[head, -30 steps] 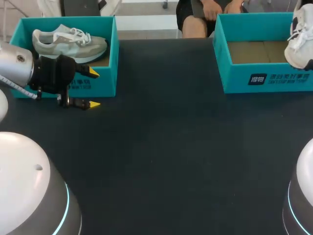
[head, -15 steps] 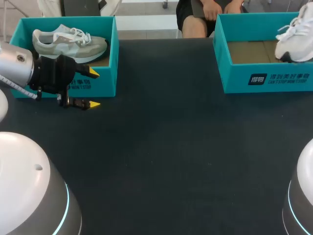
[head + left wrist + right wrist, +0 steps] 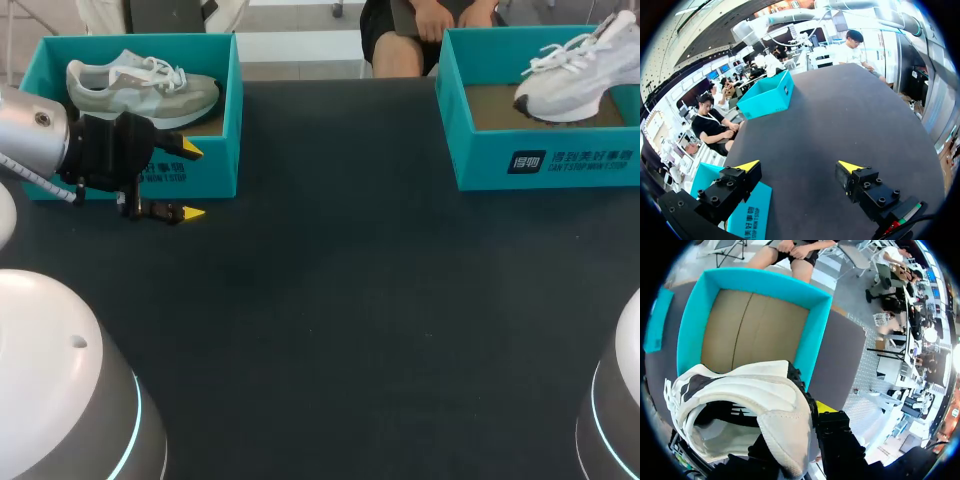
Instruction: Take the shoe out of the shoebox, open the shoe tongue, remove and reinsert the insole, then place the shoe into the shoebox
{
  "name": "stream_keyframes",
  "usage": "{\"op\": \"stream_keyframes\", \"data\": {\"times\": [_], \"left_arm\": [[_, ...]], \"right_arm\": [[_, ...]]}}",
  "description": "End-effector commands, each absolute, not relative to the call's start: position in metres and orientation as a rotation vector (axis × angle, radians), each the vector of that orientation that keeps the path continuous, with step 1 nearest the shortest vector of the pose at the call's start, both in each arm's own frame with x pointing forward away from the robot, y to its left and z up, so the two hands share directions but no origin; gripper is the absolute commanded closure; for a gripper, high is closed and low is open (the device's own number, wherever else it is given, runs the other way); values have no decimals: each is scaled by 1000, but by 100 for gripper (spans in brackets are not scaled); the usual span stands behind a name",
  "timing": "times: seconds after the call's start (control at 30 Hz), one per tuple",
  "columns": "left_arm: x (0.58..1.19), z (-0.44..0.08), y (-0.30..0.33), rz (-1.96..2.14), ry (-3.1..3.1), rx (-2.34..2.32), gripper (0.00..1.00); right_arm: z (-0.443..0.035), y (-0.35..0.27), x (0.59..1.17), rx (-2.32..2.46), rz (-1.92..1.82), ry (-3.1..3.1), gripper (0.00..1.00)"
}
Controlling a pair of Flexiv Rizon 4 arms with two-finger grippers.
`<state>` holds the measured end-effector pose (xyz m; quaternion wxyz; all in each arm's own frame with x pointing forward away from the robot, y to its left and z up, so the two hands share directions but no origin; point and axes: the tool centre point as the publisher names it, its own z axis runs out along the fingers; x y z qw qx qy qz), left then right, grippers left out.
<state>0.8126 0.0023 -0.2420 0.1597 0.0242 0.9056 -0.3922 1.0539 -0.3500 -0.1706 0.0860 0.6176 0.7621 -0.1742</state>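
A white shoe [image 3: 565, 72] hangs tilted over the right teal shoebox [image 3: 545, 160], toe toward the box's left side. In the right wrist view, my right gripper [image 3: 809, 414] is shut on the heel collar of the white shoe [image 3: 755, 395], and the box's brown floor [image 3: 752, 330] lies bare beneath it. One yellow fingertip [image 3: 826, 407] shows beside the heel; the other is hidden by the shoe. My left gripper [image 3: 192, 181] stands open in front of the left teal shoebox [image 3: 205, 170], which holds a grey-green shoe [image 3: 140, 85]. Nothing is between the left gripper's [image 3: 800, 167] fingers.
The black table [image 3: 340, 300] stretches between the two boxes. In the left wrist view the right shoebox [image 3: 767, 95] sits far ahead of the fingers, and the left box's wall [image 3: 752, 212] is close beside one finger.
The white shoe has swung leftward over the right box and tipped from upright to a clear tilt. The left arm has not moved.
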Motion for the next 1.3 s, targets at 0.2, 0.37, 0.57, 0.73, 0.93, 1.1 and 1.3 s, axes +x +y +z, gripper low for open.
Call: {"op": "stream_keyframes", "data": {"times": [0.2, 0.37, 0.57, 0.73, 0.93, 1.1, 1.3], "left_arm": [[812, -242, 2, -1115, 2590, 67, 0], [812, -242, 2, -1115, 2590, 67, 0], [812, -242, 2, -1115, 2590, 67, 0], [812, -242, 2, -1115, 2590, 67, 0], [812, -242, 2, -1115, 2590, 67, 0], [812, -242, 2, -1115, 2590, 67, 0], [812, -242, 2, -1115, 2590, 67, 0]], "right_arm": [[-169, -351, 1049, 2380, -300, 1576, 100], [-169, -351, 1049, 2380, -300, 1576, 100], [-173, -347, 1047, 2359, -312, 1589, 100], [-174, -347, 1046, 2330, -272, 1604, 100], [-175, -349, 1044, 2300, -282, 1634, 100], [-183, -349, 1046, 2282, -270, 1706, 100], [-190, -349, 1050, 2253, -247, 1764, 100]]}}
